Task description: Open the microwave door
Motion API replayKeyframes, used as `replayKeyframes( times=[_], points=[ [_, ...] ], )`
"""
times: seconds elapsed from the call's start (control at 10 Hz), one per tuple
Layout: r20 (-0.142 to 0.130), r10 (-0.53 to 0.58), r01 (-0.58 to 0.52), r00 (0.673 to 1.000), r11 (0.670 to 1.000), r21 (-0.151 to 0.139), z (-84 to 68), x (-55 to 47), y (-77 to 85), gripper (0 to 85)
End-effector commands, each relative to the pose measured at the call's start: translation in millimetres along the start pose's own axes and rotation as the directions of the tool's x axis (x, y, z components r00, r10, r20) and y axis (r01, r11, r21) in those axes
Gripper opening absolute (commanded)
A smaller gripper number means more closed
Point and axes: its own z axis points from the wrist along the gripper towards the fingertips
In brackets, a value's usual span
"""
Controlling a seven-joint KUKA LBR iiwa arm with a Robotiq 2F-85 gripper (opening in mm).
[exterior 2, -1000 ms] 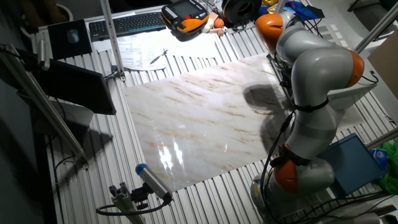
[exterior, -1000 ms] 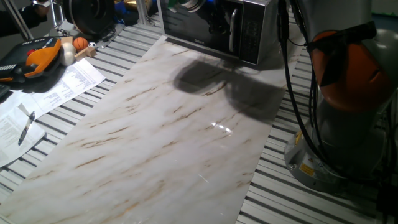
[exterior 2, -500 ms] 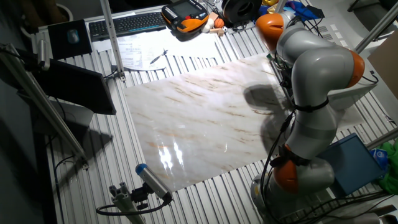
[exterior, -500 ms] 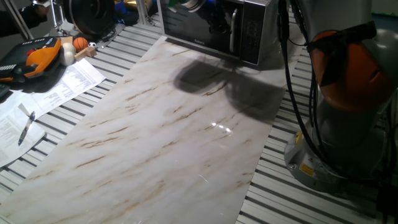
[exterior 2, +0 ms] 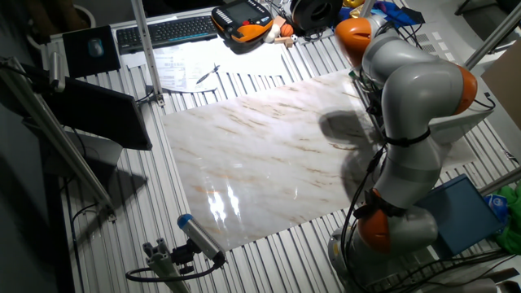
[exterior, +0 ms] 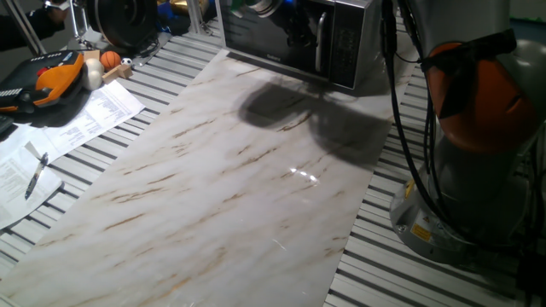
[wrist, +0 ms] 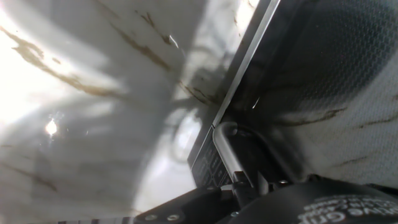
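The microwave (exterior: 294,34) stands at the far end of the marble board, its front facing the table. Its door (exterior: 260,30) has dark glass and looks flush with the front. The vertical silver handle (exterior: 322,44) sits beside the dark keypad (exterior: 345,43). My gripper (exterior: 296,30) is dark and hangs right in front of the door, just left of the handle. In the hand view the handle (wrist: 225,148) runs down into my gripper (wrist: 245,185), beside the mesh glass of the door (wrist: 336,74). The fingers are too dark to tell whether they are open or shut. The other fixed view hides the microwave behind my arm (exterior 2: 415,89).
The marble board (exterior: 222,170) covers the slatted table. Papers and a pen (exterior: 38,170), an orange teach pendant (exterior: 51,77) and small balls lie at the left. The arm's base (exterior: 465,196) and cables stand at the right. A keyboard (exterior 2: 163,31) lies at the far edge.
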Motion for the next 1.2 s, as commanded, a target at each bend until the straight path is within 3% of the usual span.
replayKeyframes(
  times=[0.0,0.5,0.6,0.7,0.9,1.0,1.1],
  points=[
    [0.002,0.002,-0.002,1.000,1.000,-0.005,0.3,-0.4,0.9,17.0],
    [0.006,0.003,-0.003,1.000,1.000,-0.006,2.0,-0.7,3.3,17.0],
    [0.016,0.010,-0.010,1.000,1.000,-0.006,2.2,-0.9,3.1,34.0],
    [-0.009,0.024,-0.023,1.000,1.000,0.007,2.0,-1.4,2.8,34.0],
    [-0.021,0.009,-0.009,1.000,1.000,-0.005,2.6,-4.1,2.4,34.0],
    [-0.019,0.004,-0.004,1.000,1.000,-0.006,2.5,-4.1,2.0,17.0],
    [-0.018,0.000,0.000,1.000,1.000,-0.007,1.9,-3.5,1.3,17.0]
  ],
)
